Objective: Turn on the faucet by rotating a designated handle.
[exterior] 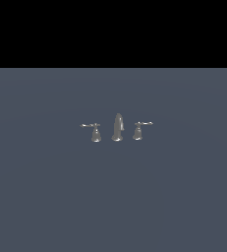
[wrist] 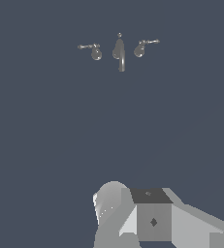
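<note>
Silvery faucet (exterior: 117, 128) sits small on the grey floor (exterior: 113, 197).
Its handle (exterior: 95, 132) stands at the exterior view's left of the spout (exterior: 118, 126). Gripper (wrist: 154, 218) is cut off; fingers hidden, so I cannot tell.

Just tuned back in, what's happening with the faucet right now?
Nothing is being handled yet. The faucet stands alone on the grey surface: a tall spout with a lever handle on each side. The target handle, on the exterior view's left, has its lever pointing left and is untouched. The arm is not in the exterior view; the wrist view sees the set from a distance.
</note>
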`<state>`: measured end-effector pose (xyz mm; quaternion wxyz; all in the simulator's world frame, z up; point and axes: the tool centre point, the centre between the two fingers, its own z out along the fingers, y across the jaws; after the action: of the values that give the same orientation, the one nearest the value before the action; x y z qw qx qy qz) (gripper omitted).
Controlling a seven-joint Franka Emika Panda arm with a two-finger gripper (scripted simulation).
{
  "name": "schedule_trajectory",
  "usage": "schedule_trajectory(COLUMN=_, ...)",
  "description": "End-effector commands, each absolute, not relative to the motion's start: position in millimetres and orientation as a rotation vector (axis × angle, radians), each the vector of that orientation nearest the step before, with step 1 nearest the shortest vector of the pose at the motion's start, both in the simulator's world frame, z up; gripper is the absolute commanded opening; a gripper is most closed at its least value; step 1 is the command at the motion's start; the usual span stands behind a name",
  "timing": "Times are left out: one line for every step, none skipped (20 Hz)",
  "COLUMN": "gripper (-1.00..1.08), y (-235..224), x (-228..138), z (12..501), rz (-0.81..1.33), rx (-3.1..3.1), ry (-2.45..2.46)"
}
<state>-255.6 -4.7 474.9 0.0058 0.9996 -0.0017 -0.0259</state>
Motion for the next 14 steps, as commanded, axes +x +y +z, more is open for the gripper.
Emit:
schedule_trajectory(gripper=-1.00, y=-5, x=-256, z=475, rz=-0.081, rx=3.129, ry=-0.005)
schedule_trajectory(gripper=-1.00, y=-5, x=-256, z=475, rz=-0.081, rx=3.129, ry=-0.006)
schedule_trajectory(gripper=-1.00, y=-4, x=-255, z=474, rz=-0.081, rx=3.129, ry=-0.009)
schedule_trajectory(gripper=-1.00, y=-4, x=-255, z=474, rz=-0.081, rx=3.129, ry=-0.012)
schedule_trajectory(gripper=-1.00, y=-3, x=-255, z=473, rz=-0.081, rx=3.129, ry=-0.018)
schedule_trajectory(gripper=-1.00, y=-2, x=-254, z=472, rz=-0.081, rx=3.129, ry=-0.025)
schedule_trajectory(gripper=-1.00, y=-1, x=-254, z=470, rz=-0.081, rx=3.129, ry=-0.034)
schedule_trajectory(gripper=-1.00, y=1, x=-253, z=468, rz=-0.080, rx=3.129, ry=-0.044)
schedule_trajectory(gripper=-1.00, y=3, x=-252, z=466, rz=-0.080, rx=3.129, ry=-0.056)
schedule_trajectory(gripper=-1.00, y=5, x=-251, z=464, rz=-0.080, rx=3.129, ry=-0.069)
schedule_trajectory(gripper=-1.00, y=7, x=-250, z=461, rz=-0.079, rx=3.128, ry=-0.084)
schedule_trajectory(gripper=-1.00, y=9, x=-249, z=458, rz=-0.079, rx=3.128, ry=-0.101)
schedule_trajectory(gripper=-1.00, y=12, x=-247, z=455, rz=-0.079, rx=3.128, ry=-0.119)
schedule_trajectory(gripper=-1.00, y=15, x=-246, z=452, rz=-0.078, rx=3.127, ry=-0.139)
